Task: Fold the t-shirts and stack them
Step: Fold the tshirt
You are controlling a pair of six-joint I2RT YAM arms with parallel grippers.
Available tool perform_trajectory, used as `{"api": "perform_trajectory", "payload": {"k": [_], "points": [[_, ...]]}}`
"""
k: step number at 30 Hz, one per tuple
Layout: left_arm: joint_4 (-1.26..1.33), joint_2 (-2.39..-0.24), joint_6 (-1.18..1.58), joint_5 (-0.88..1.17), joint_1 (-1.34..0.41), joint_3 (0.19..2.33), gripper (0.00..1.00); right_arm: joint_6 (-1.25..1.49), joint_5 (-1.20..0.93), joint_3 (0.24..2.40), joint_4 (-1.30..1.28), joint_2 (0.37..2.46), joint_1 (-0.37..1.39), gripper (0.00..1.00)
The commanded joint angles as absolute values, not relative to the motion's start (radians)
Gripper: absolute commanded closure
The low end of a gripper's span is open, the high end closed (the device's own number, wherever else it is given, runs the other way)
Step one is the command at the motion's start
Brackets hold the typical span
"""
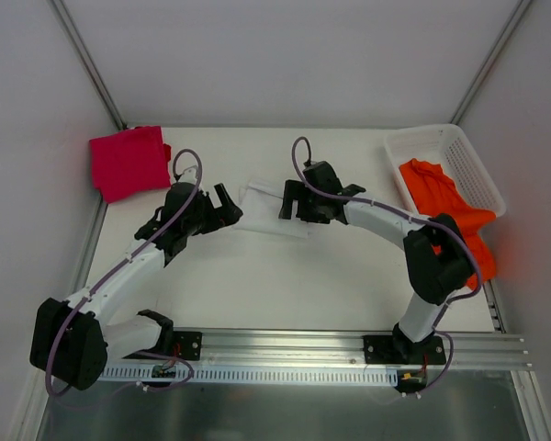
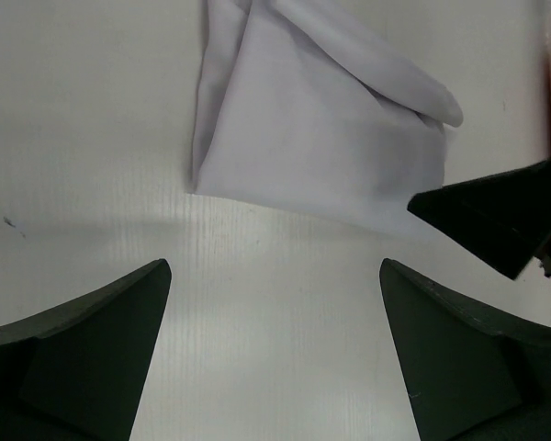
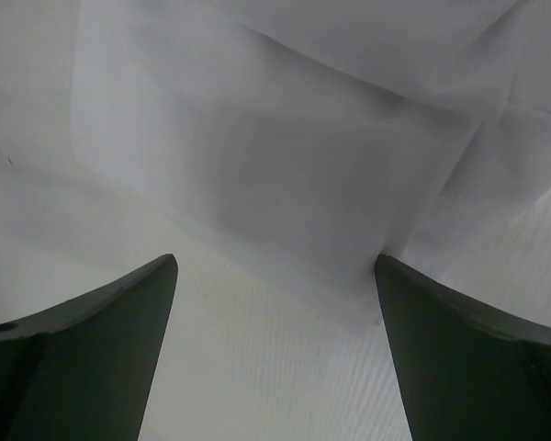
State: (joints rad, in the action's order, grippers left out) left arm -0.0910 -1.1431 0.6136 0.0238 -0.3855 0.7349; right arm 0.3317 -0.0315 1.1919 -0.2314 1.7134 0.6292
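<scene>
Top view: white t-shirt (image 1: 271, 209), folded into a flat, slightly skewed rectangle, lying mid-table (image 1: 285, 285) between the two grippers. The left gripper (image 1: 228, 204) is just beside its left edge, the right gripper (image 1: 289, 199) over its right part. Magenta-red t-shirt (image 1: 129, 163), folded, at the far left corner. Bright orange t-shirt (image 1: 450, 207), unfolded, draped over the near end of the white lattice basket (image 1: 441, 138) at the far right. Left wrist view: the white shirt shows smooth layered folds with one rolled edge. Left fingers (image 2: 92, 349) are spread wide over bare table, holding nothing, and a black finger of the right gripper reaches in from the right against the cloth's edge. Right wrist view: white cloth with crossing fold lines fills the upper part of the field. Right fingers (image 3: 459, 358) are spread, nothing pinched, a cloth corner lying between them.
</scene>
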Motion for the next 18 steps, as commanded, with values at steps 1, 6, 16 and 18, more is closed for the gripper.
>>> {"api": "perform_trajectory", "payload": {"k": [1, 6, 16, 18], "points": [[-0.069, -1.057, 0.623, 0.020, -0.394, 0.686, 0.01, 0.291, -0.090, 1.275, -0.110, 1.764, 0.630, 0.07], [-0.094, -0.988, 0.600, 0.006, -0.394, 0.631, 0.01, 0.325, -0.089, 1.235, -0.094, 1.780, 0.632, 0.09], [-0.100, -0.997, 0.604, -0.021, -0.394, 0.609, 0.01, 0.512, 0.001, 0.708, 0.048, 1.499, 0.676, 0.09], [-0.095, -1.012, 0.607, -0.021, -0.394, 0.614, 0.01, 0.518, 0.041, 0.680, 0.023, 1.462, 0.696, 0.09]]}}
